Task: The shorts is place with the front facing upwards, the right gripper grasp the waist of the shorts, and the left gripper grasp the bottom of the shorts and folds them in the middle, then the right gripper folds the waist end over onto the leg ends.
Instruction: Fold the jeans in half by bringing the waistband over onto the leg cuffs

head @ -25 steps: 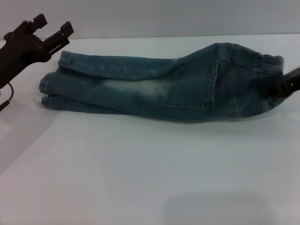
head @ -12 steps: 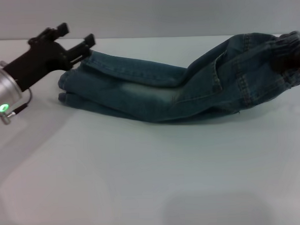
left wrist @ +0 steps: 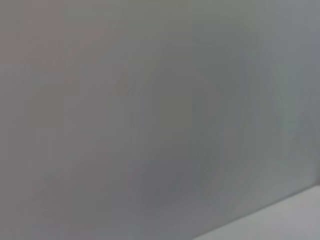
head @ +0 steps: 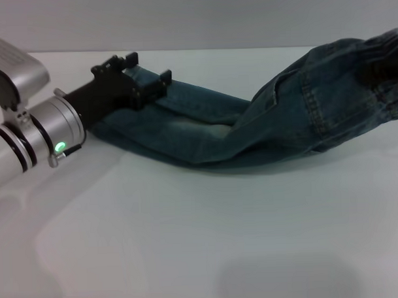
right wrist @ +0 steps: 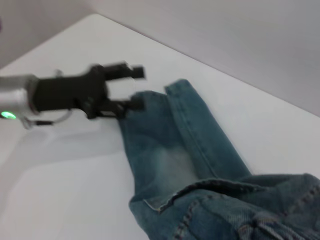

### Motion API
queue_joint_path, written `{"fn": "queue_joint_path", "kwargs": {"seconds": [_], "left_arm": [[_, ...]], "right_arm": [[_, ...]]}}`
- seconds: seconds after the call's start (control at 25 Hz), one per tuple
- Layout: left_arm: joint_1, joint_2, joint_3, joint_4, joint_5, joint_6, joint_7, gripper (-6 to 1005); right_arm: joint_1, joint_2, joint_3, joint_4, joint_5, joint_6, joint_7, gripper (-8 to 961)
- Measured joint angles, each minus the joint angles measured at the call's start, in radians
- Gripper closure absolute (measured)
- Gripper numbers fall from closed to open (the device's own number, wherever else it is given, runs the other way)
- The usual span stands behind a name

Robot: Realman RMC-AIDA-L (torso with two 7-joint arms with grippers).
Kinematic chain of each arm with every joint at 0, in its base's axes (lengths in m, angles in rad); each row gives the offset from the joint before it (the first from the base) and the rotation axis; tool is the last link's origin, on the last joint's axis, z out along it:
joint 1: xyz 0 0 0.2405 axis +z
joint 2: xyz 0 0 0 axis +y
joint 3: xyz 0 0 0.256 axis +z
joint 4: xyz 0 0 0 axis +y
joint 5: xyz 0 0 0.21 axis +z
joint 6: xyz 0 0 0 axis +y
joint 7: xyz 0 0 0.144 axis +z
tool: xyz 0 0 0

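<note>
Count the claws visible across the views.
1. The left claw, open, hovers over the leg ends of the shorts. The right claw may be hidden behind the raised waist.

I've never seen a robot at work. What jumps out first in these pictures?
A pair of blue denim shorts sprawls across a white table, its waist end lifted off the surface at the robot's right. At the other end, a silver-wristed arm with a green light reaches in, and its black left hand sits open over the leg ends.
</note>
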Motion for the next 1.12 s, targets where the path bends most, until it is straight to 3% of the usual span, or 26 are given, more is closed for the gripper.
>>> {"fn": "queue_joint_path", "kwargs": {"seconds": [0.72,1.12], "left_arm": [[-0.021,-0.007,0.049,-0.139,0.007,-0.029,0.068,170],[-0.024,-0.007,0.077,-0.230,0.009,0.060,0.068,170]], "right_arm": [[0.059,-0.025,0.015,-0.065,0.117,-0.114,0.095,872],[0.077,-0.028,0.016,-0.058,0.130,-0.114,0.100,871]]}}
